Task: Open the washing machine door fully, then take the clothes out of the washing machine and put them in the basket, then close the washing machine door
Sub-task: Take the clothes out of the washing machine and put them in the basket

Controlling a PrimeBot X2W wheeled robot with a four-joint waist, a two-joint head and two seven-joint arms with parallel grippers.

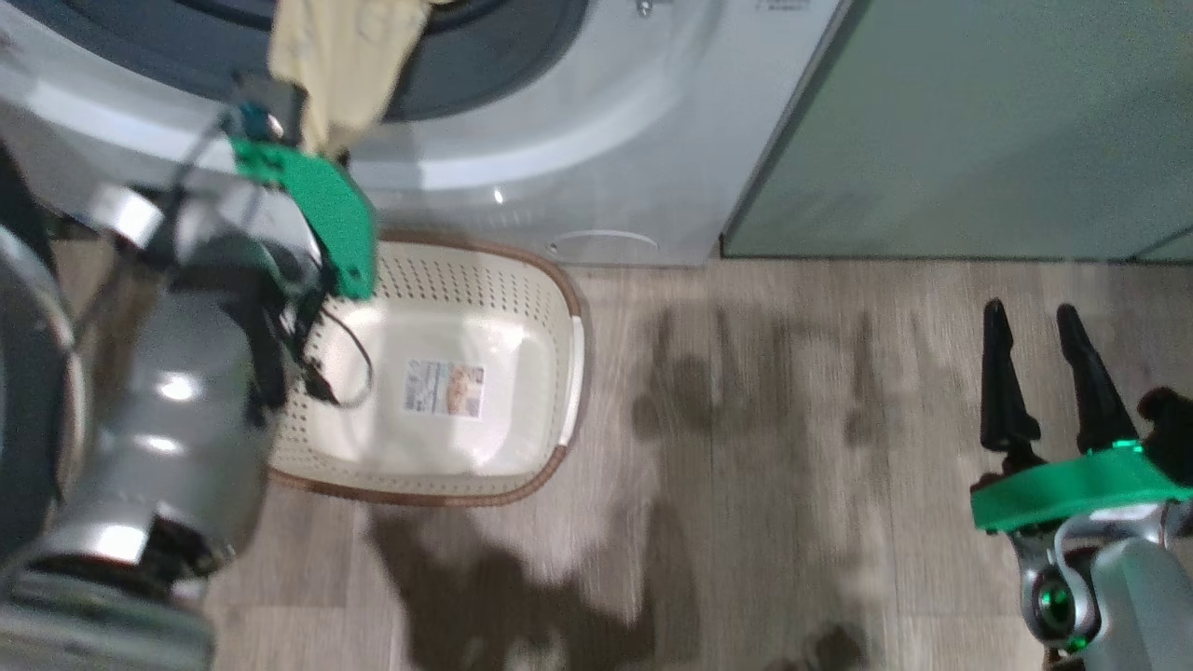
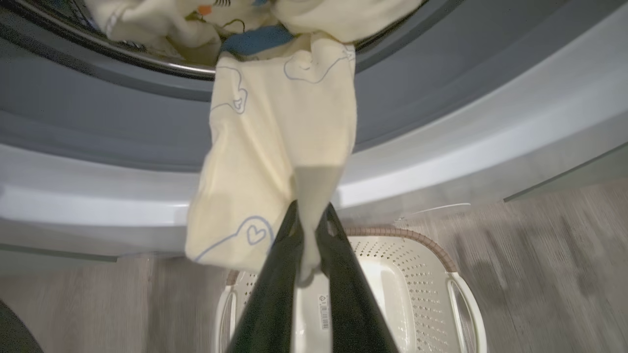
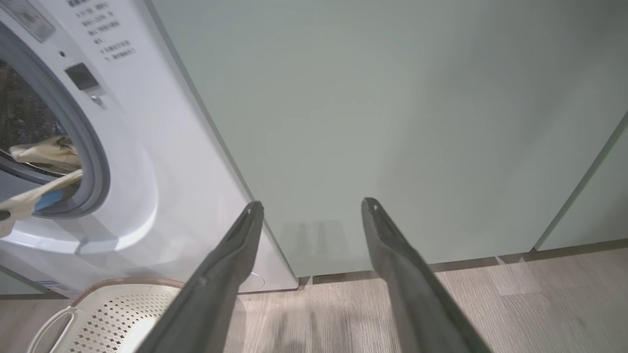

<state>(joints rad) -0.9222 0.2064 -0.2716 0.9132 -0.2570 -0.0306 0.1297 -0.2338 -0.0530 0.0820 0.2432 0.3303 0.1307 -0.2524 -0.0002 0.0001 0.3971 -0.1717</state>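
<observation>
The left gripper (image 2: pixel 309 215) is shown clamped, its jaws pinched together on a thin fold of pale yellow cloth. It is held just above the back edge of the basket (image 2: pixel 422 294). From the pinch, the clothes (image 2: pixel 274 147) are stretched up to the drum mouth of the washing machine (image 1: pixel 578 140), which stands directly behind the basket. More yellow cloth and a small blue piece (image 2: pixel 255 41) are bunched in that mouth, above and behind the basket, draped over the grey ring (image 2: pixel 98 122). A label (image 1: pixel 445 389) is seen on the basket's bottom, and no cloth lies in it yet.

The right gripper (image 1: pixel 1031 310) is shown with jaws apart and nothing between them. It is held over the floor (image 1: pixel 792 419) well to the right of the basket, facing a sage-green cabinet front (image 3: pixel 392 122).

The step in hand is judged to be drawing a garment out of the drum toward the basket. The pull is best made slowly, since only a narrow fold is gripped. The trailing end should be cleared of the grey ring before the cloth is lowered. Release is best made over the basket's middle, not its brown rim (image 2: pixel 392 231), so that nothing slides to the floor behind the basket. The bunched pieces may be dragged out together and should be watched.
</observation>
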